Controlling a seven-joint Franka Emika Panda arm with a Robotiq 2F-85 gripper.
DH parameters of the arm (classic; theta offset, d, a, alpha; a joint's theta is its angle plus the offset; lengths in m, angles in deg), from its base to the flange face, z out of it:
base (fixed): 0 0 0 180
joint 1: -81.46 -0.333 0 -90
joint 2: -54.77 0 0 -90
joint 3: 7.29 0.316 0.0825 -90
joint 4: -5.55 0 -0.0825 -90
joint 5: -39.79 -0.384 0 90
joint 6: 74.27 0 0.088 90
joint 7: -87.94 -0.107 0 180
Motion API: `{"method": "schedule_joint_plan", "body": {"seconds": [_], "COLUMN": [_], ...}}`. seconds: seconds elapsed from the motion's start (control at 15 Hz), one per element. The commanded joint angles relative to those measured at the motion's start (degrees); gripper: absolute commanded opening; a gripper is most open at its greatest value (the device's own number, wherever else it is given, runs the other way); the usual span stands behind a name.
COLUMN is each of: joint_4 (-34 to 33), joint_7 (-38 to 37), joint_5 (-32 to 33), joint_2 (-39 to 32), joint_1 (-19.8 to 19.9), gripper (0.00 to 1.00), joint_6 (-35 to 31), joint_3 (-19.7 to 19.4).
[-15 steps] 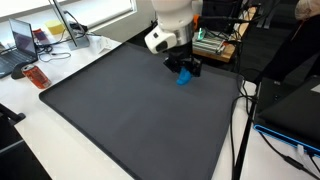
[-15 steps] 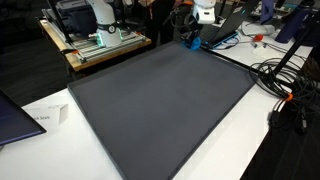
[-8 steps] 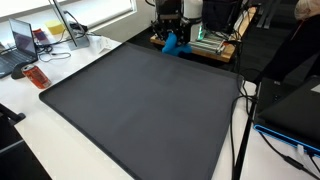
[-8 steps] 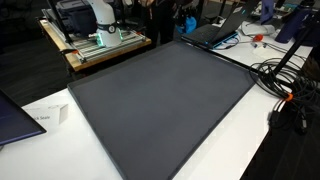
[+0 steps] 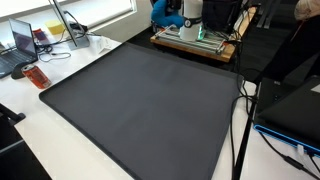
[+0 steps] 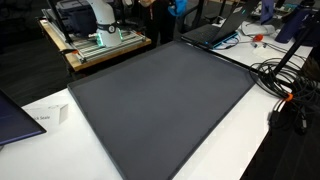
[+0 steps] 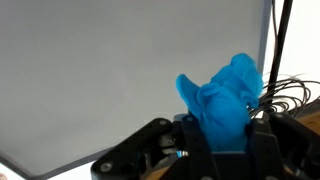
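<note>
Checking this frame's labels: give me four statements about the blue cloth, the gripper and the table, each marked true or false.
1. The gripper is shut on the blue cloth. True.
2. The blue cloth lies on the dark mat. False: it hangs in the gripper, off the mat.
3. An open laptop stands on the white table. True.
4. The red object lies on the dark mat. False: it lies on the white table beside the mat.

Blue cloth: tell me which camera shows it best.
The wrist view: the blue cloth shows large and close, clamped in the gripper. In both exterior views the cloth is only a small blue patch at the top edge.
</note>
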Motion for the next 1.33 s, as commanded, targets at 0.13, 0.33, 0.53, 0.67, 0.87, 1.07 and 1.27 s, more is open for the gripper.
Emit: {"method": "schedule_joint_plan", "body": {"seconds": [0.13,0.33,0.53,0.67,0.87,1.07,1.27], "joint_4": [-0.2,-1.1,-5.1,-7.6,-10.3,-11.4,-12.3], "joint_7": [0.1,-0.5,-0.5,-1.2,-2.1,-3.6,-5.0], "joint_5": [-0.1,1.5,4.4,6.4,9.2,11.5,13.4], "joint_2": [-1.2,-1.6,-1.3,-1.8,-2.7,-2.3,-1.1], "joint_1": [0.2,1.1,2.6,3.8,5.1,6.3,7.5], "gripper": [0.03,0.01,0.01,0.01,0.01,0.01,0.01], "joint_6": [0.1,-1.2,-0.9,-1.2,-1.9,-3.1,-4.4], "joint_3": [0.2,0.5,0.2,0.5,0.8,0.9,1.0]}}
